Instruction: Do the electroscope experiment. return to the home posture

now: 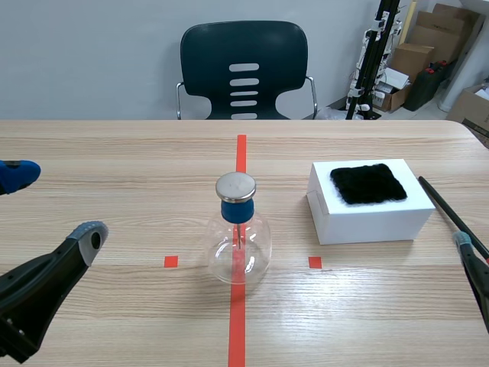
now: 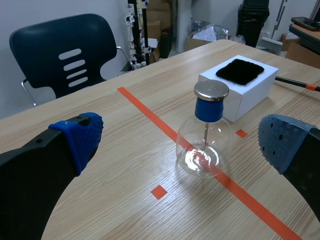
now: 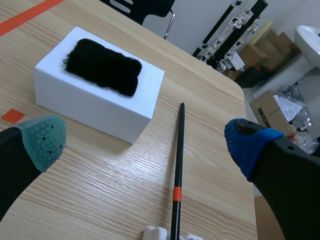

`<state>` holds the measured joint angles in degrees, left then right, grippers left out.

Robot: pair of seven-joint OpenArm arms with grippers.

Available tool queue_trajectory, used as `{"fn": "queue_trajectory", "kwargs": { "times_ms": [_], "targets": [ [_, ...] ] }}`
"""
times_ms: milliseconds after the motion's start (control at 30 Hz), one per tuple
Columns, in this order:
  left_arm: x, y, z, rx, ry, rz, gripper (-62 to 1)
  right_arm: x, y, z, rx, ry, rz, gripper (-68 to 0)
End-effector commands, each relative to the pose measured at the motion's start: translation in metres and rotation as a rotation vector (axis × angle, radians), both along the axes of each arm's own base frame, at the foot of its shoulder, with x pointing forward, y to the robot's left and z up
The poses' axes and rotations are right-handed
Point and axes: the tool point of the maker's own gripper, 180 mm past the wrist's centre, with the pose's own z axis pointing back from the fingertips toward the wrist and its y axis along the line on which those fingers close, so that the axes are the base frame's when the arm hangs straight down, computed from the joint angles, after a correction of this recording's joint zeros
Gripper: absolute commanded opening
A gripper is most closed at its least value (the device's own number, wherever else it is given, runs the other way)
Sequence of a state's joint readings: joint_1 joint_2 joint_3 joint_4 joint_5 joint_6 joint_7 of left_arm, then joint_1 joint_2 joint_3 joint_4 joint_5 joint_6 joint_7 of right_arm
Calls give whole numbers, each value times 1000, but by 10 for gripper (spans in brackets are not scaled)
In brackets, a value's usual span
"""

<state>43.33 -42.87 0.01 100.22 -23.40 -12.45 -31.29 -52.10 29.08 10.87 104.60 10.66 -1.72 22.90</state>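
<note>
The electroscope point(image 1: 238, 238), a clear glass flask with a blue stopper and a round metal cap, stands on the red centre line. To its right a white box point(image 1: 386, 220) carries a black fur cloth point(image 1: 368, 183). A thin black rod point(image 3: 178, 150) with an orange band lies on the table to the right of the box. My left gripper point(image 2: 182, 140) is open and empty, held back from the flask point(image 2: 202, 150). Held up at the table's right side, my right gripper point(image 3: 145, 142) is open too, above the rod and touching nothing.
A dark chair point(image 1: 244, 69) stands behind the far table edge. Cardboard boxes point(image 1: 428, 53) and a black stand sit on the floor at the back right. The table's right edge point(image 3: 245, 165) runs close to the rod. A small white object point(image 3: 165, 234) shows at the rod's near end.
</note>
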Motion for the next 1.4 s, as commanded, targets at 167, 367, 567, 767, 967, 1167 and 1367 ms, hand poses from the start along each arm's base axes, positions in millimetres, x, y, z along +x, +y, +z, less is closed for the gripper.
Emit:
{"fn": "queue_trajectory", "kwargs": {
  "times_ms": [167, 367, 567, 767, 967, 1167, 1367],
  "targets": [
    [0, 0, 5, -17, -12, 4, 14, 6, 3, 12, -8, -41, 20, 4],
    [0, 0, 5, -17, -12, 4, 14, 6, 3, 12, -8, -41, 20, 4],
    [0, 0, 5, -17, -12, 5, 14, 8, 6, 16, -6, -50, 25, 4],
    [0, 0, 5, -17, -12, 4, 14, 11, 18, 30, 10, -82, 57, 4],
    [0, 5, 5, -28, -28, 16, 14, 5, 32, 47, 17, -100, 91, 4],
    [9, 21, -2, -17, -49, 47, 14, -1, 37, 63, 28, -106, 124, 4],
    [17, 36, -11, -25, -71, 76, 14, -1, 36, 71, 56, -142, 117, 4]
  ]
}}
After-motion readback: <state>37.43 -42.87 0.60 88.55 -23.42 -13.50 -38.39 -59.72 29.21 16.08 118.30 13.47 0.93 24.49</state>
